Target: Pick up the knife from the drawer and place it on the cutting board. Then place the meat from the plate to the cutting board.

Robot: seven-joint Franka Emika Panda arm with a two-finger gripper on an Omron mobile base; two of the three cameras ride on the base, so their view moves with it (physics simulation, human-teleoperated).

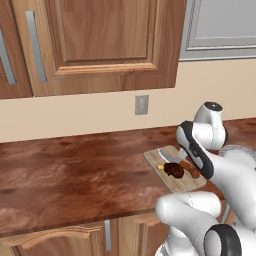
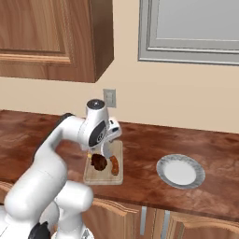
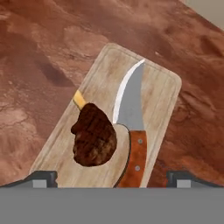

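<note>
The pale cutting board (image 3: pixel 100 83) lies on the reddish-brown counter. On it rests the knife (image 3: pixel 131 109), its silver blade pointing away and its brown handle nearest the hand. The dark brown meat (image 3: pixel 94 135) sits beside the knife and touches it, with its orange-tan bit at the far end. My gripper (image 3: pixel 111 179) hovers open above them, holding nothing, fingertips (image 3: pixel 43 178) spread wide. From the right base view, the gripper (image 2: pixel 105 150) hangs just over the meat (image 2: pixel 99 162) on the board (image 2: pixel 103 176). The grey-rimmed plate (image 2: pixel 180 171) stands bare to the right. The drawer is out of view.
Wall cabinets (image 1: pixel 100 40) hang above the counter (image 1: pixel 75 175), and an outlet (image 1: pixel 142 104) sits on the wall behind the board. Lower cabinet doors (image 2: pixel 154 219) run along the counter front. My own arm (image 1: pixel 220 170) covers the board's right side in the left base view.
</note>
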